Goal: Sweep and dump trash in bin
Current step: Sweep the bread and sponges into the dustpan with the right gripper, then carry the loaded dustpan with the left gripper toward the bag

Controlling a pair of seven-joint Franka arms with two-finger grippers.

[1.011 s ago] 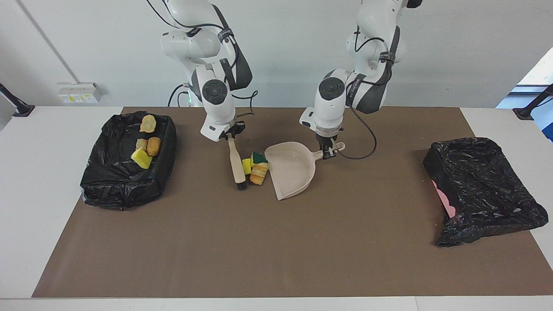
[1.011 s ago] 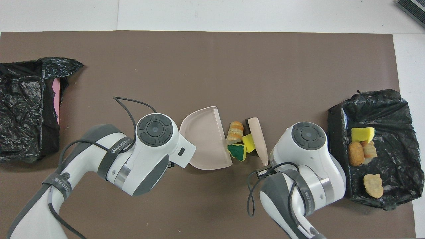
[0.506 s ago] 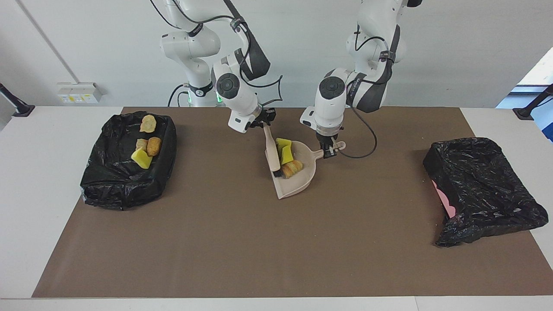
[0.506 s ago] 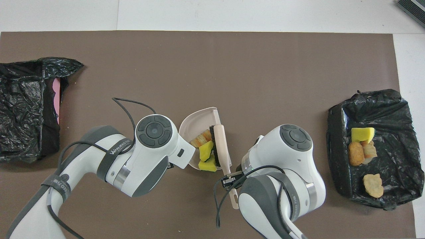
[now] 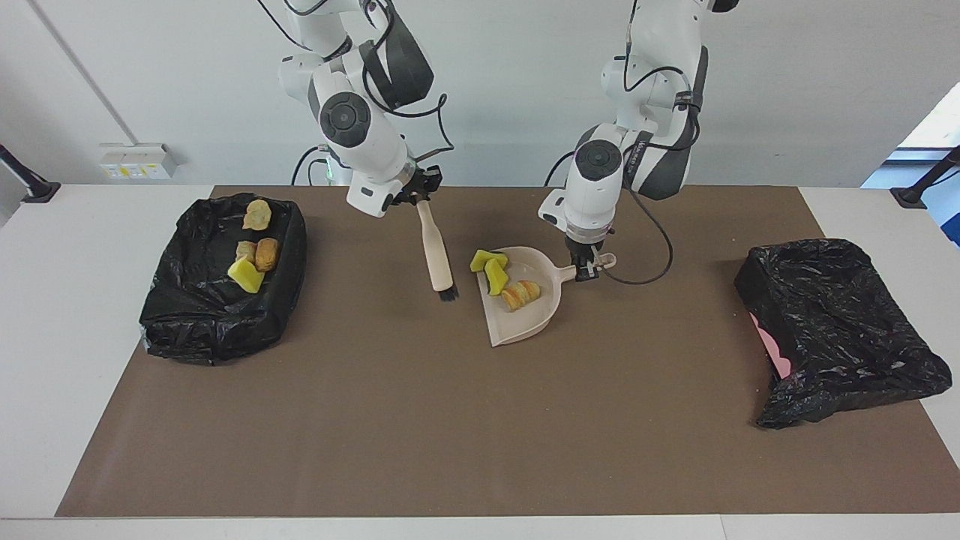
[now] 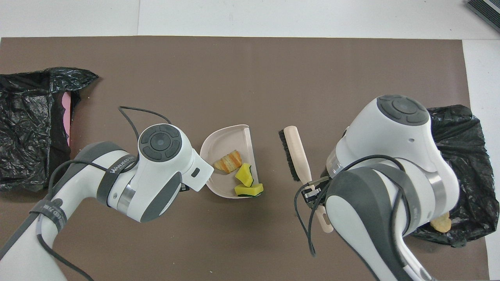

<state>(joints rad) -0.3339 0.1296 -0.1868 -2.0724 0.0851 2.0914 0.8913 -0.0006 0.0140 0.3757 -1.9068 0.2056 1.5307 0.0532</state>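
At centre frame we see the brush (image 5: 436, 247) now lifted clear by our right tool (image 5: 417, 196), clamped on its handle, while our left tool (image 5: 585, 264) pinches the dustpan (image 5: 534, 311), where three trash scraps (image 5: 501, 276) now lie swept in, ready for dumping in a bin (image 5: 840, 330).

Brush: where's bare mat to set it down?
Bare mat lies between the dustpan and the empty bin, and all along the mat's edge farthest from the robots. It is also bare between the brush and dustpan.
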